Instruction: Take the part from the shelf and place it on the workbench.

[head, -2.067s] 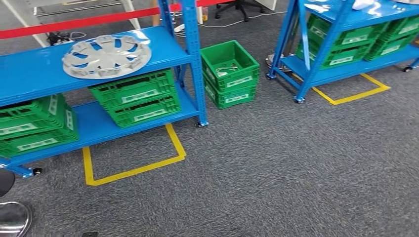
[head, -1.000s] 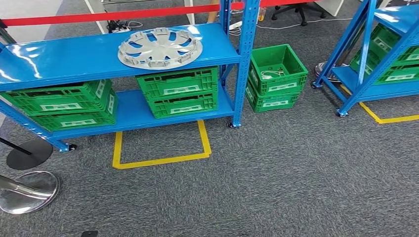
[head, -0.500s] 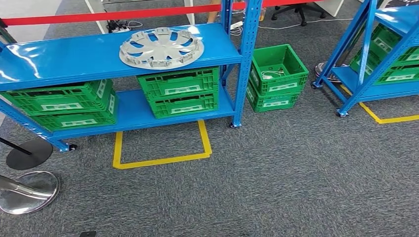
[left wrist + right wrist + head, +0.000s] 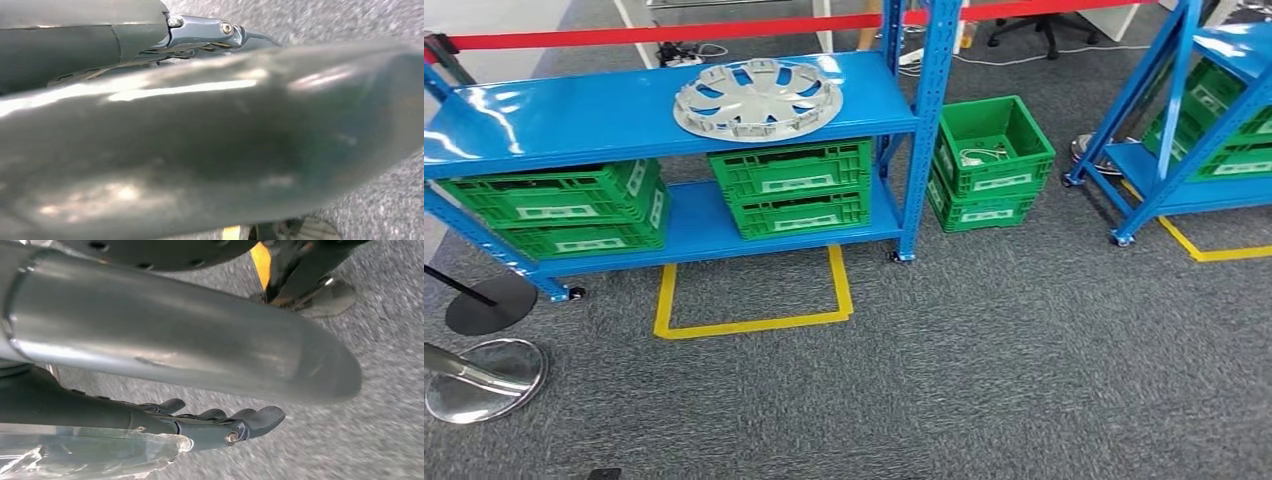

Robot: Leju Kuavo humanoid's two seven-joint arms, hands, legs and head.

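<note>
A: What has changed since the earlier frames?

B: The whole picture has shifted, so the camera moved, not the things. The shelf [image 4: 574, 115] that sat off to the left two seconds ago is now further right, though still left of centre, and since half a second ago it has slid slightly right and down.

A: Where is the part?

B: The hubcap [image 4: 757, 99] lies flat on the shelf's top board, near its right post, untouched.

A: And around the shelf?

B: Two stacked crates [image 4: 790, 186] stand on the lower board under the hubcap, two more [image 4: 559, 209] on that board's left end. A crate stack [image 4: 992, 163] stands on the carpet just right of the shelf. A yellow tape box [image 4: 749, 300] marks the floor before the shelf. A second rack [image 4: 1199, 120] stands well to its right, and stanchion bases [image 4: 486, 378] left of it, in front.

A: The hands?

B: The left hand [image 4: 210, 35] hangs over the carpet; I cannot tell how its fingers lie. The right hand [image 4: 220, 422] hangs too, its fingers [image 4: 260, 416] slightly curled, holding nothing
</note>
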